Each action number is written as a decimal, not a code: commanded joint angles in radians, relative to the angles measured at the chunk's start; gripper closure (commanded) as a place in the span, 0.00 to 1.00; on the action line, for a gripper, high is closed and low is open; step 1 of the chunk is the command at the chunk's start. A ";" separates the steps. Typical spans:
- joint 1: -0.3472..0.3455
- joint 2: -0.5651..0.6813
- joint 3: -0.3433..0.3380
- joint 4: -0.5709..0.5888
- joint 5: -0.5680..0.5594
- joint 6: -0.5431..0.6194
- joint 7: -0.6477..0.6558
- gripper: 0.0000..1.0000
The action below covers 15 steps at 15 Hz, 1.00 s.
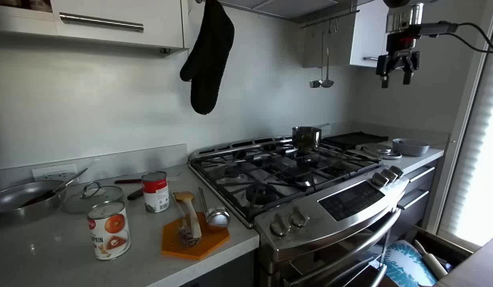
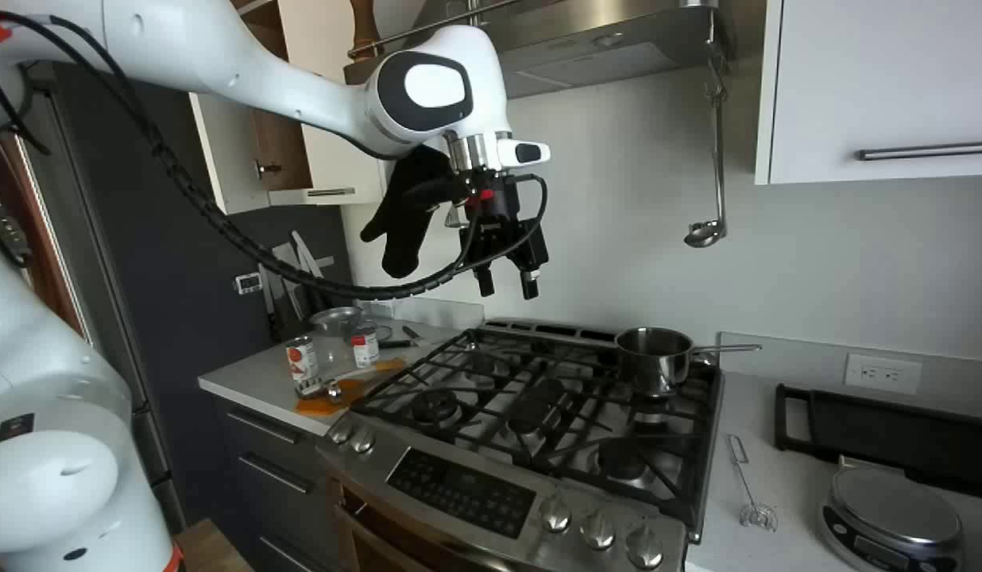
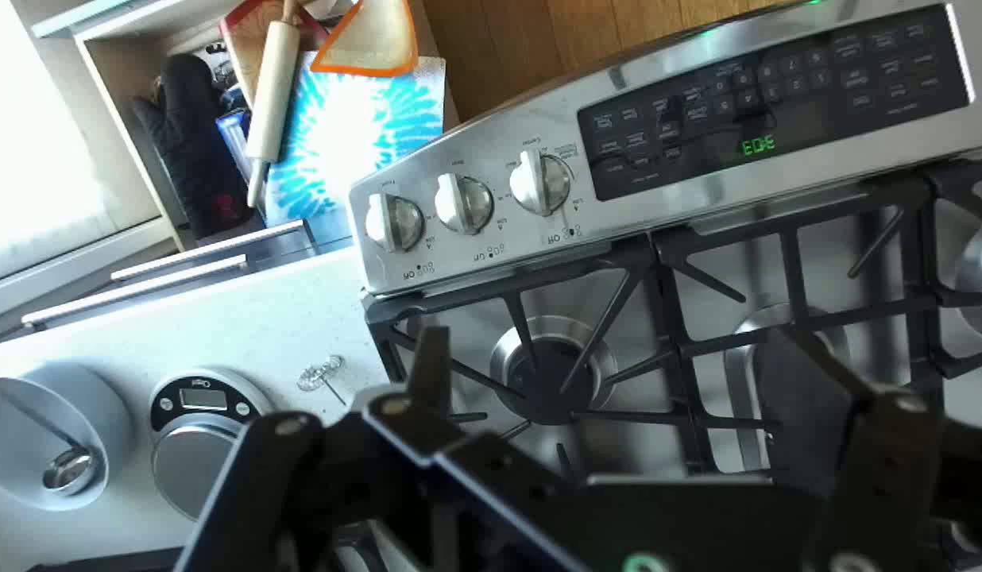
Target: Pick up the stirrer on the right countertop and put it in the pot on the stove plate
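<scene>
The gripper point(image 2: 508, 287) hangs in the air above the stove point(image 2: 531, 409), its two fingers point(image 2: 530, 284) pointing down and spread wide apart. Both exterior views show it well clear of the grates, and in the wrist view one finger stands to each side, with the burners below.

The stirrer point(image 2: 758, 516) (a small wire whisk) lies flat on the right counter point(image 2: 789, 492), between the stove and a kitchen scale point(image 2: 896, 504), apart from both. Its wire head points toward the counter's front edge, its handle toward the wall; in the wrist view the gripper covers part of that handle.

The pot point(image 2: 654, 369) stands upright on the grates at the back of the stove, on the side by the right counter (its long handle reaches past the stove's edge). A black griddle point(image 2: 904, 437) and a grey bowl point(image 1: 412, 148) share the right counter, and the bowl has a ladle point(image 3: 68, 470) in it.

Across the stove, the longer counter point(image 1: 146, 239) holds two cans point(image 1: 109, 231), a wide pan point(image 1: 27, 215), a glass lid point(image 1: 77, 201) and an orange board point(image 1: 170, 240) with kitchen tools point(image 1: 194, 217) on it. An open drawer point(image 3: 125, 91) holds a rolling pin point(image 3: 272, 91).
</scene>
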 commanded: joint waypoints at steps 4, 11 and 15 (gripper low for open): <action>0.003 0.001 -0.004 0.003 -0.001 -0.004 0.000 0.00; -0.001 0.012 -0.004 0.004 -0.015 0.021 0.010 0.00; -0.019 0.120 -0.066 0.067 0.021 0.113 -0.063 0.00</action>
